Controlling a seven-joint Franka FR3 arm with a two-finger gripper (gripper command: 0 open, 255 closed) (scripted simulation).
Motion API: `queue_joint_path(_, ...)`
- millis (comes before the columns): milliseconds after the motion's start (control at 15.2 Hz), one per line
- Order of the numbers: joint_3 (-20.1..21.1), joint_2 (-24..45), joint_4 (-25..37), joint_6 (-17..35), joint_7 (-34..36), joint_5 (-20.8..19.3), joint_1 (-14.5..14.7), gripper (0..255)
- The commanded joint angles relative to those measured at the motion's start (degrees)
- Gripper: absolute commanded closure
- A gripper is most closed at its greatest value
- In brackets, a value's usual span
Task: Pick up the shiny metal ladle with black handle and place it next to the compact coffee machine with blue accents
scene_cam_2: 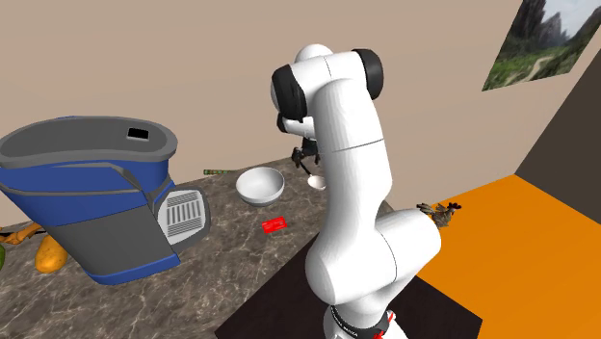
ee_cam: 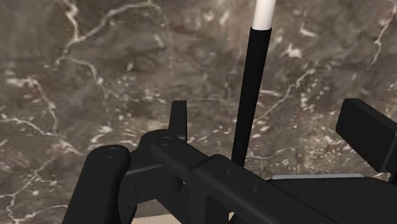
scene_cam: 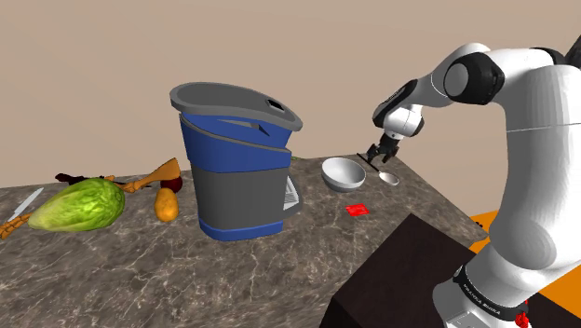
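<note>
Gripper (scene_cam: 377, 155) hung low over the far end of the marbled counter (scene_cam: 279, 270), fingers (ee_cam: 180, 118) apart and clamped on nothing. Ladle (scene_cam: 388, 177) lay on the counter directly beneath it. In the shoulder view the pale bowl end sat at about 5 o'clock from the gripper. The black handle ran back toward 11 o'clock, up into the hand.

In the wrist view the handle passed between the two fingers, nearer one than the other, and touched neither as far as could be seen. Its long axis ran away from the hand and crossed the fingers' closing line roughly square, so the approach looked lined up, just off-centre.

White bowl (scene_cam: 344, 173) sat just beside the ladle at its 9 o'clock in the shoulder view. Blue-and-grey coffee machine (scene_cam: 237, 158) stood further out at 9 o'clock, well apart from the gripper, with the bowl between them. A small red item (scene_cam: 357, 211) lay at the machine's 4 o'clock.

Judgement: grasp not yet made. The coming move turned on closing across the handle, then lifting and carrying toward 9 o'clock, clearing the bowl.
</note>
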Motion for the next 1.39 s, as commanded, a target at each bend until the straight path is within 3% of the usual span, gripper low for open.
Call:
queue_joint_path(0,0.52,1.42,0.73,0.65,-0.40,0.62,-0.44,0)
queue_joint_path(792,1.79,4.47,1.99,2.46,-1.19,1.90,-1.16,0)
queue_joint_path(858,1.79,4.47,1.99,2.46,-1.19,1.90,-1.16,255)
queue_joint_path(1320,1.78,4.38,1.89,2.48,-1.15,1.89,-1.10,255)
